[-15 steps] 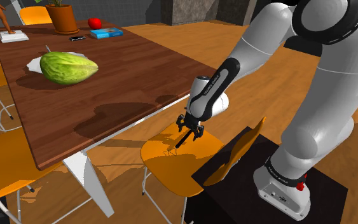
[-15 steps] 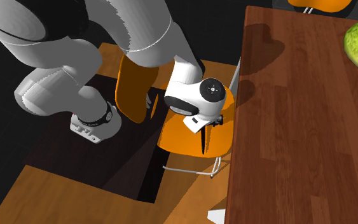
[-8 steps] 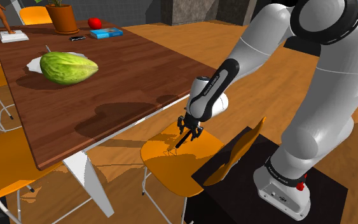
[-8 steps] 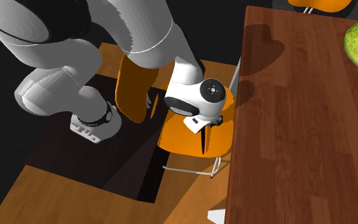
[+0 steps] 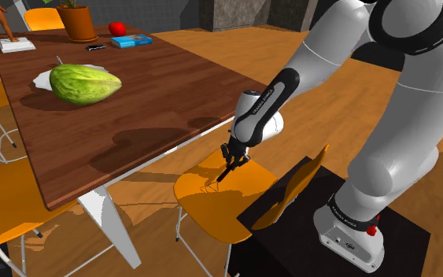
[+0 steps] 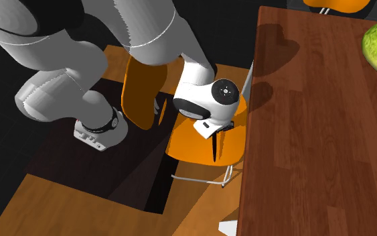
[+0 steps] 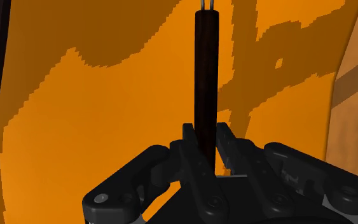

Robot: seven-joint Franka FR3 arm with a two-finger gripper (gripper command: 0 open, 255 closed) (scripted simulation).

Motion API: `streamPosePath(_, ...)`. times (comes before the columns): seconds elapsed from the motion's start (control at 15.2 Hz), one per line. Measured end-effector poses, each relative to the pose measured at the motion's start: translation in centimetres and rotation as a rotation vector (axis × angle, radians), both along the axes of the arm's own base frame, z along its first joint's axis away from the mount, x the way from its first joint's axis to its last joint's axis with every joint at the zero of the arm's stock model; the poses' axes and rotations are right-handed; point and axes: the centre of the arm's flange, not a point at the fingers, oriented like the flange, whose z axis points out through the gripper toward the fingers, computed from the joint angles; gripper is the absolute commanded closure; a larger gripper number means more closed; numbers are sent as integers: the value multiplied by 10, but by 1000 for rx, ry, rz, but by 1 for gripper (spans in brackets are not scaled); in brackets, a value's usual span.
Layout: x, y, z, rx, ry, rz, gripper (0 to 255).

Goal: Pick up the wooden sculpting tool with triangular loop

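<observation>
Right at the hand, the black gripper (image 7: 206,137) is closed on the sculpting tool (image 7: 206,76), with its 2 fingers (image 7: 188,141) pinching the near end of the handle between them. The handle is a slim, straight, round stick, very dark brown, almost black. It runs away from the fingers, and 2 thin pale wires (image 7: 208,5) leave its far end.

In the shoulder view the gripper (image 5: 232,157) points down and the tool (image 5: 223,173) slants below it over an orange chair (image 5: 212,197). The chair has a smooth, glossy moulded seat and a curved back. Faint thin lines of the loop show at the seat surface, but I cannot tell whether the tip touches the seat or hangs just above it. The second exterior view shows the same grip (image 6: 221,131), with the tool (image 6: 214,149) dark against the chair (image 6: 187,144).

The black stand (image 5: 306,236) sits near the chair, at the shoulder view's lower right.

Beyond the chair is a table (image 5: 156,86) with a dark reddish plank top that has visible grain. On it lies a big, wrinkled green vegetable (image 5: 84,83). At the far end are a blue book (image 5: 130,40), a red apple (image 5: 117,28) and a terracotta pot (image 5: 78,22).
</observation>
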Motion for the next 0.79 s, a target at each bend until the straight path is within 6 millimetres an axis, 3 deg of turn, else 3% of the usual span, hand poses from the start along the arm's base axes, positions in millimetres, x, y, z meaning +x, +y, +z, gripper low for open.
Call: streamPosePath(0.79, 0, -1, 60, 0, 0, 0, 255)
